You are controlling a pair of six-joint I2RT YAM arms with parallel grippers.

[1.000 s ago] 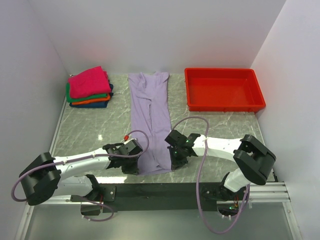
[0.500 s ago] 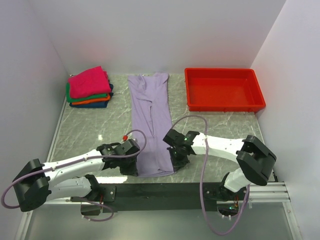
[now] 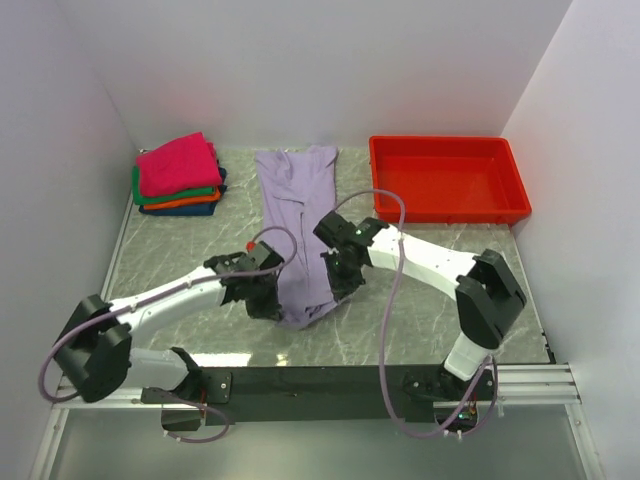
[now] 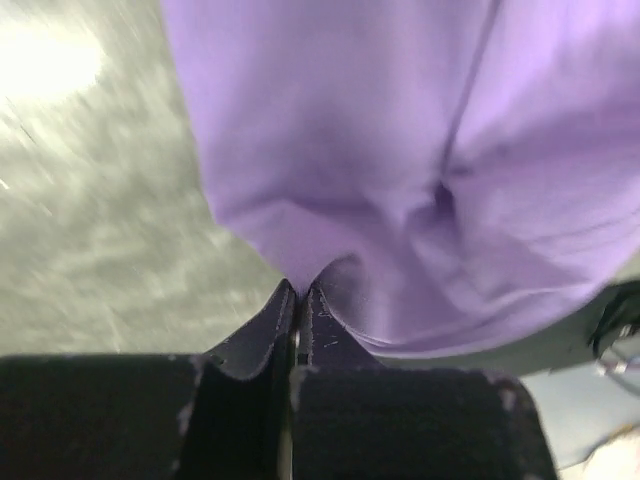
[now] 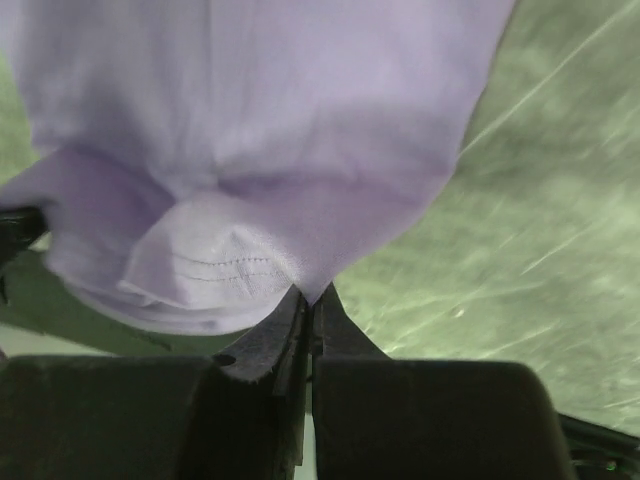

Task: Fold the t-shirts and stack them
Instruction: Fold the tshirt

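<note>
A pale lavender t-shirt (image 3: 299,215) lies lengthwise down the middle of the table, folded into a narrow strip. My left gripper (image 3: 268,300) is shut on its near left corner, and the cloth (image 4: 400,170) hangs from the closed tips (image 4: 298,295). My right gripper (image 3: 336,285) is shut on its near right corner, where the hem stitching (image 5: 220,265) shows above the closed tips (image 5: 309,300). Both hold the near end lifted off the table. A stack of folded shirts (image 3: 178,176), magenta-pink on top, then green, orange and dark blue, sits at the back left.
A red plastic tray (image 3: 447,178) stands at the back right. White walls close in the table on the left, back and right. A dark rail (image 3: 330,378) with the arm bases runs along the near edge.
Both grippers have moved away from the near edge toward the back, lifting the shirt's near end with them. The near part of the shirt now bunches up instead of lying flat.
</note>
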